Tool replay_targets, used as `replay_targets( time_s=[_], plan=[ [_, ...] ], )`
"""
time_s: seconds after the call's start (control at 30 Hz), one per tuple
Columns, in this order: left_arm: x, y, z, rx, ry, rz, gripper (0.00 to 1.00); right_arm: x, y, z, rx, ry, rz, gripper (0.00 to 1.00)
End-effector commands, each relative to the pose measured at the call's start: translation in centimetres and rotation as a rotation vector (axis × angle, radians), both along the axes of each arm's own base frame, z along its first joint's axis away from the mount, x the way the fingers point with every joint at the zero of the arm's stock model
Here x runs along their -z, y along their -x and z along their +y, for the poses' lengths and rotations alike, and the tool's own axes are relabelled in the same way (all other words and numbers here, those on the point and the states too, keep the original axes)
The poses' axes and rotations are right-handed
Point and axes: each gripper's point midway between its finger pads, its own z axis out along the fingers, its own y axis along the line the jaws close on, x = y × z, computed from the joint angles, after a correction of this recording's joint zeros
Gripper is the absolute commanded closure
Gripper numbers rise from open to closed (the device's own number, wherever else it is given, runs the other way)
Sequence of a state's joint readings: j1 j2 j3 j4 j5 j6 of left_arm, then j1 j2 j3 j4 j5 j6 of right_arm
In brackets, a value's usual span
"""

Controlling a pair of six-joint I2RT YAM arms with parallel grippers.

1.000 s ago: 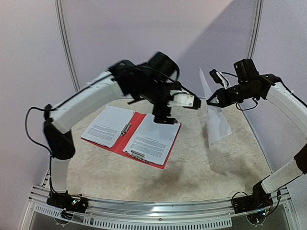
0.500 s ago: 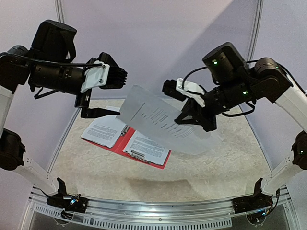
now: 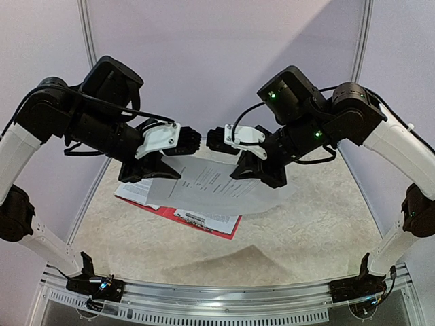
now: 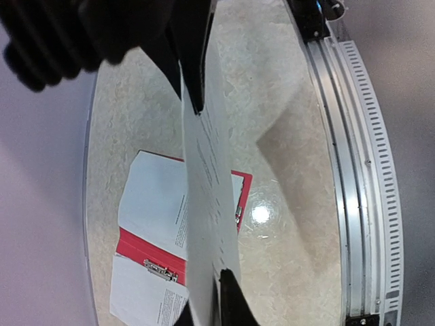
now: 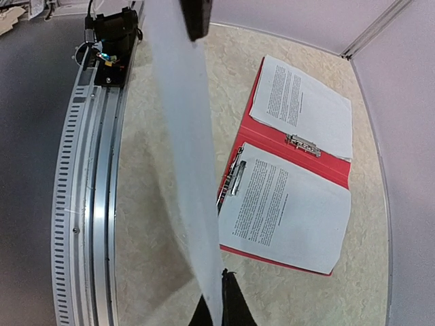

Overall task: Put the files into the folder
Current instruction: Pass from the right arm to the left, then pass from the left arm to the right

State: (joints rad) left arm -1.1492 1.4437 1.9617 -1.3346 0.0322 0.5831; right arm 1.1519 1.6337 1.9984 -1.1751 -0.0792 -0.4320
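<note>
Left end effector (image 3: 176, 170) and right end effector (image 3: 216, 140) face each other, raised, tips close; both clamped

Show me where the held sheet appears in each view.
Top external: held sheet at centre, spanning between the arms.
Left wrist: near edge-on band down the middle.
Right wrist: pale band left of centre.
Shared landmark: red folder, lying open.
</note>
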Motion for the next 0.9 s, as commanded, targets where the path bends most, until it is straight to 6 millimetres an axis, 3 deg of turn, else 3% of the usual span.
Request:
replay_targets(
  time_s=[0.0,0.07,0.1,0.2,0.23,0.37,0.47,0.57,0.7,0.87],
  plan=[
    [1.7,0.1,2.8,-0.070,-0.107,0.017,1.00,-2.2,0.5,0.5,-0.062,-0.073,-0.059,1.00],
    [0.7,-0.6,2.8,-0.107,-0.073,-0.013,1.00,-3.1,-0.2,0.5,-0.038,-0.102,-0.096,0.97],
    [0.2,-1.0,2.8,-0.131,-0.053,-0.019,1.00,-3.6,-1.1,0.6,0.002,-0.123,-0.131,0.86],
    [-1.9,-3.2,3.2,-0.240,0.018,-0.010,1.00,-6.2,-5.6,-0.4,0.207,-0.257,-0.208,0.40],
    [-2.5,-4.3,3.4,-0.282,0.041,0.002,1.00,-6.8,-7.1,-1.0,0.262,-0.320,-0.182,0.30],
    [-3.6,-9.7,5.3,-0.492,0.159,0.098,1.00,-8.6,-11.4,-5.1,0.406,-0.608,-0.008,0.04],
    [-3.4,-13.9,7.3,-0.669,0.190,0.146,1.00,-9.6,-13.4,-7.5,0.467,-0.789,0.089,0.01],
    [-2.9,-18.0,9.8,-0.869,0.204,0.228,1.00,-7.9,-16.2,-9.2,0.588,-0.866,0.231,0.01],
    [-1.8,-22.4,13.8,-1.058,0.286,0.305,1.00,-3.7,-18.9,-8.0,0.670,-0.866,0.404,0.01],
    [-2.6,-24.8,16.1,-1.144,0.436,0.361,1.00,-1.1,-20.7,-5.3,0.674,-1.012,0.598,0.01]
  ],
)
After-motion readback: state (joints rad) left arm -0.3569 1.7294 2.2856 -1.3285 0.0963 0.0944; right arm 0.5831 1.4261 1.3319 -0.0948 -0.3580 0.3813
